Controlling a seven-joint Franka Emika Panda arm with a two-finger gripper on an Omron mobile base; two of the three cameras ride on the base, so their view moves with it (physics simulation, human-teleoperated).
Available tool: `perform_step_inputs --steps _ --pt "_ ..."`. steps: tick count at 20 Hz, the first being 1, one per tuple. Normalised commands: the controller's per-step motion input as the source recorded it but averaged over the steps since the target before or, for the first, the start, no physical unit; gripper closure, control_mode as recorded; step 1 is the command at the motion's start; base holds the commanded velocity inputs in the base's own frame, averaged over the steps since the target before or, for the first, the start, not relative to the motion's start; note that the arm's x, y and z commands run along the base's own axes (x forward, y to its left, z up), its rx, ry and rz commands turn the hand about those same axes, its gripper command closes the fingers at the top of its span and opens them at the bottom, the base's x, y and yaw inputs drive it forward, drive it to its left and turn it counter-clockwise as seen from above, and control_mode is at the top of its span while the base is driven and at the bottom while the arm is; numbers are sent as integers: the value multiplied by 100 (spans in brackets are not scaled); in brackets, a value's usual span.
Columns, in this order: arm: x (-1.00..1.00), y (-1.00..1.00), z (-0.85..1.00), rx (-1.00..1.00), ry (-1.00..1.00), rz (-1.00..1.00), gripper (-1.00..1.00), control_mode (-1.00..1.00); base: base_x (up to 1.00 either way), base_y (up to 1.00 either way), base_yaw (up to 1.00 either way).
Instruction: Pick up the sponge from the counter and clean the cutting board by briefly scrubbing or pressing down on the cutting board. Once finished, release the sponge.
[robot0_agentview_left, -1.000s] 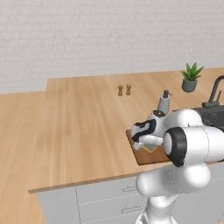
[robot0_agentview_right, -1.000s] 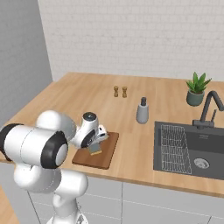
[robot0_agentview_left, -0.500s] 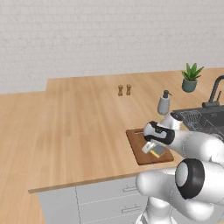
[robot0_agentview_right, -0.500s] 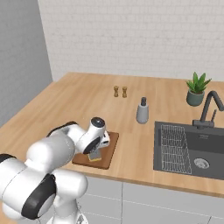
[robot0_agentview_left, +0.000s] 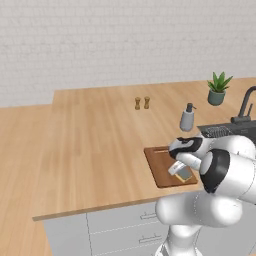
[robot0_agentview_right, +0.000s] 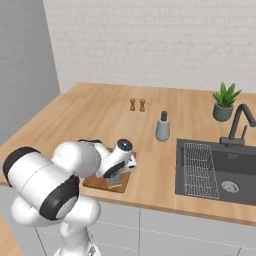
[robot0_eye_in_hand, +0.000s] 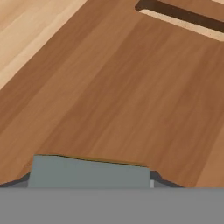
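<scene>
Pincer (robot0_agentview_left: 181, 171) closed on sponge (robot0_eye_in_hand: 89, 171), pressing it onto cutting board (robot0_eye_in_hand: 131, 87) beneath. Pickup done; scrub underway, release left.

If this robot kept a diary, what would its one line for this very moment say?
phase: scrubbing | gripper: jaws shut on sponge | sponge: over cutting board, contact unclear | sponge not yet released
</scene>
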Motion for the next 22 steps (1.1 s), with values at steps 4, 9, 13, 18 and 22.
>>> perform_step_inputs --steps 4,9,13,18,22 --pt "26 0 -26 0 -1 -2 100 -100 0 0 0" --pt "44 0 -3 -3 -4 -7 100 -100 0 0 0" --pt "64 -2 0 -8 -3 -5 100 -100 0 0 0" --pt "72 -14 0 -6 -1 -4 100 -100 0 0 0" --pt "59 -26 -1 -5 -2 -3 100 -100 0 0 0"
